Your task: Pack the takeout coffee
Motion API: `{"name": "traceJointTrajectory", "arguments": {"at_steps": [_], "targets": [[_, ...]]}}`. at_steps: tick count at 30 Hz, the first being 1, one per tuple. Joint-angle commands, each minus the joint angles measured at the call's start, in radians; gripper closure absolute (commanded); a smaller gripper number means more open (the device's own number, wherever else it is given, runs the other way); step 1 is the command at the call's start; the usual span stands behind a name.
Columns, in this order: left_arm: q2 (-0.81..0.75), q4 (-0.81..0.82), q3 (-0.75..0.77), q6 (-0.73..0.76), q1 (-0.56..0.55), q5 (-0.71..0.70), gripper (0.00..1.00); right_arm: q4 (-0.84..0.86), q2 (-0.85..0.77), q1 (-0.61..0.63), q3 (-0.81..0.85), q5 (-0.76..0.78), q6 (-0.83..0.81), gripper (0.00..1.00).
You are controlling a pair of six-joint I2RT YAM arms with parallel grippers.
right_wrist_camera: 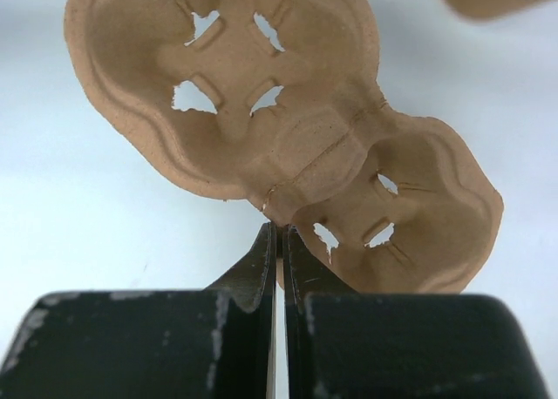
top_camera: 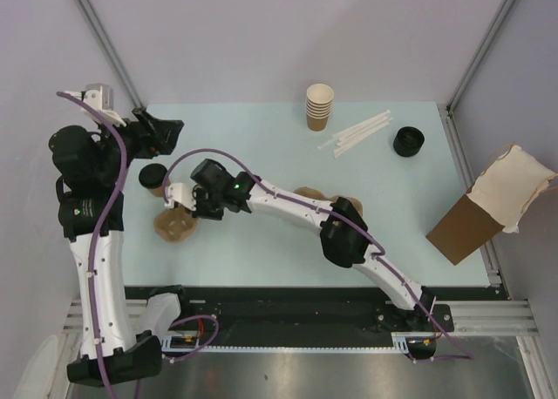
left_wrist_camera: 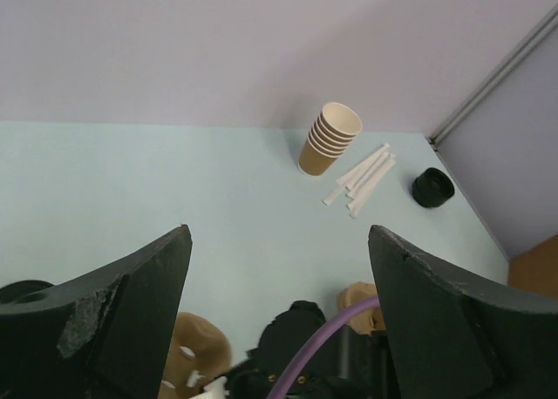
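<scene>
Currently the takeout coffee [top_camera: 153, 176] stands at the left of the surface [top_camera: 261, 155], just far of the pulp cup tray [right_wrist_camera: 261, 138]. Left tool [left_wrist_camera: 277, 233] gapes wide, holding nothing, beyond the cup; right tool [right_wrist_camera: 279, 235] is pinched closed on the tray's rim.

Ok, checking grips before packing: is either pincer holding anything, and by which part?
Right pincer pinches the pulp tray by its rim, at the waist between two wells. Left pincer is open, holding nothing.
</scene>
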Motion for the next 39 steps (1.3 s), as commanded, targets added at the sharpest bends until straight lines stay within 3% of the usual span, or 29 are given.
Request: {"name": "traceJointTrajectory", "arguments": {"at_steps": [1,11,13,14,16,17,20,26,32,35,39], "targets": [[-0.020,0.029,-0.027,-0.066,0.035,0.123,0.12,0.116,0.079,0.009,0.134,0.015,-0.039,1.00],[-0.039,0.043,-0.064,-0.066,0.094,0.200,0.11,0.237,0.159,0.046,0.120,0.050,-0.099,0.98],[-0.039,0.043,-0.074,-0.064,0.102,0.208,0.11,0.246,0.161,0.052,0.125,0.105,-0.084,0.85],[-0.042,0.042,-0.076,-0.061,0.104,0.211,0.12,0.246,0.158,0.053,0.128,0.119,-0.076,0.68],[-0.042,0.051,-0.083,-0.066,0.105,0.215,0.11,0.233,0.135,0.054,0.131,0.131,-0.064,0.50],[-0.040,0.052,-0.085,-0.073,0.105,0.218,0.11,0.222,0.124,0.047,0.128,0.131,-0.060,0.36],[-0.039,0.068,-0.079,-0.095,0.104,0.231,0.10,0.182,0.066,0.031,0.126,0.141,-0.057,0.28],[-0.043,0.089,-0.050,-0.104,0.104,0.238,0.05,0.043,-0.142,-0.019,0.065,0.148,-0.027,0.19],[-0.051,0.083,-0.064,-0.074,0.093,0.228,0.04,-0.155,-0.382,-0.135,-0.228,0.154,0.013,0.19],[-0.058,0.065,-0.074,-0.031,0.038,0.197,0.03,-0.237,-0.506,-0.213,-0.400,0.156,0.070,0.21],[-0.057,0.022,-0.079,0.052,-0.115,0.087,0.03,-0.271,-0.660,-0.310,-0.631,0.153,0.136,0.23]]}}
